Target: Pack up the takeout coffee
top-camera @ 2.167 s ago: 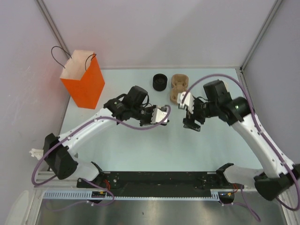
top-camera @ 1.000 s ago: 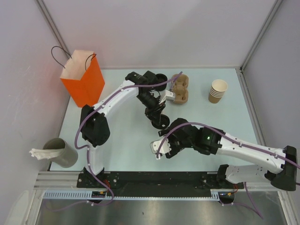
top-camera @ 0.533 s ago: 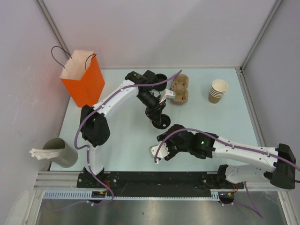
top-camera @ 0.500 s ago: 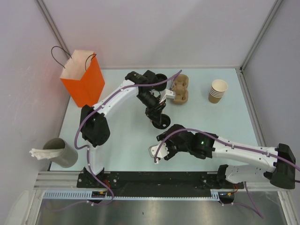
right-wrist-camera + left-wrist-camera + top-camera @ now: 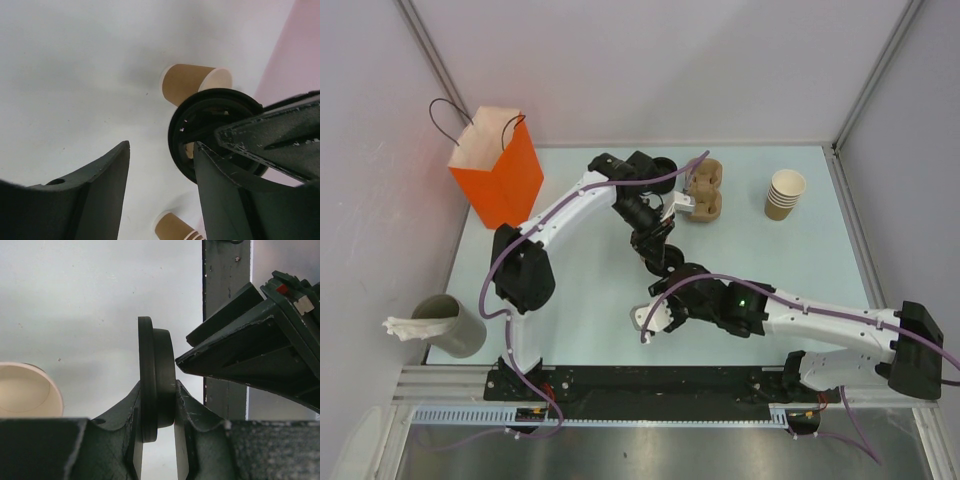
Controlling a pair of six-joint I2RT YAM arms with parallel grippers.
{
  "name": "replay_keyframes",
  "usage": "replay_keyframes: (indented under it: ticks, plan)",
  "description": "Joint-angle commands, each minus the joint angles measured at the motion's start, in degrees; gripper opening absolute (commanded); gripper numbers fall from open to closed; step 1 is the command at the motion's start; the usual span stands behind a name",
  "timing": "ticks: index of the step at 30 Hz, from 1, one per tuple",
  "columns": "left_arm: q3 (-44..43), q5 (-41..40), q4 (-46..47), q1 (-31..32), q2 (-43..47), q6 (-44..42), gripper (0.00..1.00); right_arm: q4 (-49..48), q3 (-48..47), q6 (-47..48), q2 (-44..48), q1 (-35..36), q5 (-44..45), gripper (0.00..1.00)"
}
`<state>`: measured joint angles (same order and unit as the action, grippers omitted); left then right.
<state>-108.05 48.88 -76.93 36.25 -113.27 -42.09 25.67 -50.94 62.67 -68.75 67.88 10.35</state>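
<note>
place: robot lab cell | evidence: blank panel walls [image 5: 670, 70], rail-edged table [image 5: 570, 300]

The lid [image 5: 155, 385] was matt black, as were the fingers of the left pincer [image 5: 158, 395] and the right pincer [image 5: 160, 165]. The paper cup [image 5: 192, 81] was kraft tan outside, with a pale cream rim and inside. The cup stack [image 5: 785, 193] showed the same tan, and the moulded carrier [image 5: 704, 192] a duller brown. The bag [image 5: 502, 178] was bright orange, white within, with thin black cord handles. The worktop [image 5: 580, 310] was plain pale mint. The left arm [image 5: 565, 205] and right arm [image 5: 830, 322] were white with black joints.
</note>
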Motion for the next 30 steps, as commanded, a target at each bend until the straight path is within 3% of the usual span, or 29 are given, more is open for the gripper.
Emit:
replay_keyframes:
  ticks: [1, 10, 17, 24, 30]
  plan:
    - [0.8, 2.6, -7.0, 0.3, 1.4, -1.0, 0.17, -3.4, -0.2, 1.7, -0.6, -1.3, 2.4, 0.57]
    - [1.4, 2.5, -7.0, 0.3, 2.4, -1.2, 0.17, -4.3, 1.5, 3.1, -0.5, -2.8, 2.6, 0.51]
    - [1.3, 2.6, -7.1, 0.3, 2.1, -1.3, 0.17, -6.0, 3.1, 4.2, -0.2, -2.3, 2.6, 0.51]
    - [0.8, 2.7, -7.0, 0.2, 1.6, -1.2, 0.17, -6.3, 4.8, 7.4, 2.0, -2.7, 1.1, 0.59]
    - [0.7, 3.1, -7.1, 0.4, 1.6, -1.2, 0.17, -12.4, 8.9, 10.1, 1.3, -4.3, 2.1, 0.56]
